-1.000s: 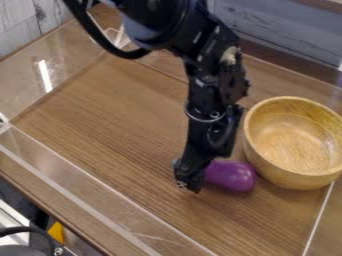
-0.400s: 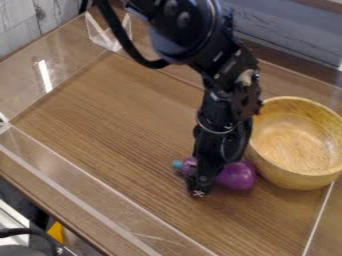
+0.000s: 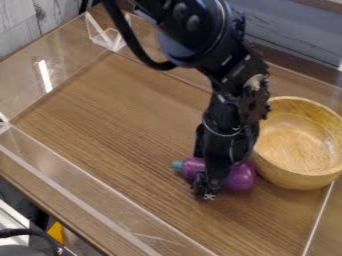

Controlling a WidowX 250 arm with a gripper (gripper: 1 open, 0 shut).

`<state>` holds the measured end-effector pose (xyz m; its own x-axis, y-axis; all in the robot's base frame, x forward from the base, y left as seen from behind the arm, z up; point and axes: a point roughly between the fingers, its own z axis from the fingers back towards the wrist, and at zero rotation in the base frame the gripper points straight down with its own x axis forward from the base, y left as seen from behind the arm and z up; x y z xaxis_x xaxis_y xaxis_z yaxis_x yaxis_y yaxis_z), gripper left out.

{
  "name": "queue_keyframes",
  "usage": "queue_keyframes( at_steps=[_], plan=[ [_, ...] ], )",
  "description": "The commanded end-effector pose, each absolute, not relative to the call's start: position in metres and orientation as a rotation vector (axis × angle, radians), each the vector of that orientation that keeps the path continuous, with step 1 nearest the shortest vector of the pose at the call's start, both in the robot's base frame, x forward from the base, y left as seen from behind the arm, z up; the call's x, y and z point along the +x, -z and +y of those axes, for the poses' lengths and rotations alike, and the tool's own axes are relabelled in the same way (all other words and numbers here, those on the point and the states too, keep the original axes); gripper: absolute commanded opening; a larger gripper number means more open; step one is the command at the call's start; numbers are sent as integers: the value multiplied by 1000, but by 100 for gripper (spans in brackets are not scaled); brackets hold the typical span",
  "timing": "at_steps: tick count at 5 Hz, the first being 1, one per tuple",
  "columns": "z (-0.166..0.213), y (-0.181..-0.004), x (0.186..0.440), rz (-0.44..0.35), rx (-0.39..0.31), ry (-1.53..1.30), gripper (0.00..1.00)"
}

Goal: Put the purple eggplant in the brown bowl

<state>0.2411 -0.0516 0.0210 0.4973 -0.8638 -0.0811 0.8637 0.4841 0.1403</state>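
The purple eggplant (image 3: 242, 179) lies on the wooden table just left of the brown bowl (image 3: 302, 182), its teal stem cap (image 3: 178, 166) pointing left. My gripper (image 3: 210, 183) points straight down over the eggplant's middle. One dark finger stands in front of the eggplant and hides its centre, so purple shows on both sides of it. The jaws look open and straddle the eggplant, which rests on the table. The bowl is empty, its rim close to the eggplant's right end.
Clear acrylic walls (image 3: 80, 215) fence in the wooden tabletop (image 3: 107, 120) at the front, left and back. The black arm (image 3: 201, 40) reaches in from the top of the view. The bowl sits near the right edge.
My gripper has shifted a little right, from the eggplant's left end to over its middle, and the wrist has rolled. The teal stem cap has come into sight. The bowl has not moved.
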Motion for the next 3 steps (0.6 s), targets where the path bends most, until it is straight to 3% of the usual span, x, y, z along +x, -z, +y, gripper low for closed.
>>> queue_keyframes(
  at_steps=[1, 2, 3],
  plan=[
    [-53, -26, 242, -20, 178, 1002, 100],
    [-55, -26, 242, -22, 175, 1002, 100],
    [-57, -26, 241, -25, 173, 1001, 0]
  ],
)
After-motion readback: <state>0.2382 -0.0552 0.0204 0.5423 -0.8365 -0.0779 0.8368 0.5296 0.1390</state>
